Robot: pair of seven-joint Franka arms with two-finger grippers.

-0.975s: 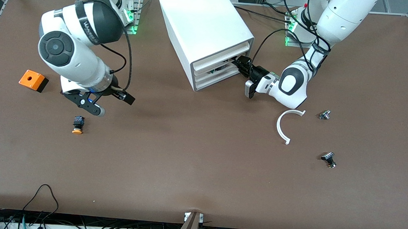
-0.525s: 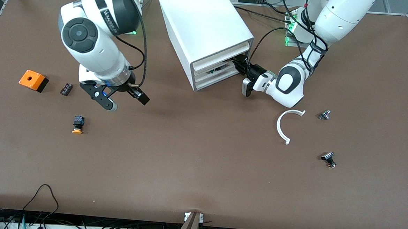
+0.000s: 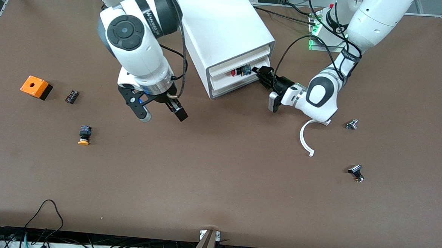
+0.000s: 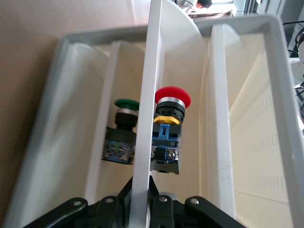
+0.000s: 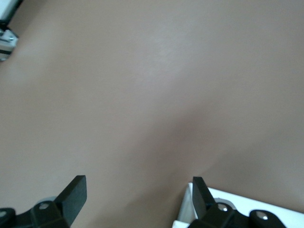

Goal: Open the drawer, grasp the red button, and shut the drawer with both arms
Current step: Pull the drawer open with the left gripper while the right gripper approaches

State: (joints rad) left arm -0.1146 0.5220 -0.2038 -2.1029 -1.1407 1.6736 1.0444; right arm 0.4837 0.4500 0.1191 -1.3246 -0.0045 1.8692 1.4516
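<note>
The white drawer cabinet stands at the robots' side of the table. Its middle drawer is pulled out a little. The red-capped button lies inside it. In the left wrist view the button has a black and blue body and lies beside a green-capped one. My left gripper is shut on the front edge of the drawer's floor, one finger above and one below. My right gripper is open and empty over bare table beside the cabinet, and shows open in its wrist view.
An orange box with a hole, a small black part and an orange-yellow-capped button lie toward the right arm's end. A white curved piece and two metal parts lie toward the left arm's end.
The left gripper has drawn the drawer outward, so the red button now shows. The right arm has swung from the orange-yellow button's area toward the cabinet, gripper still open.
</note>
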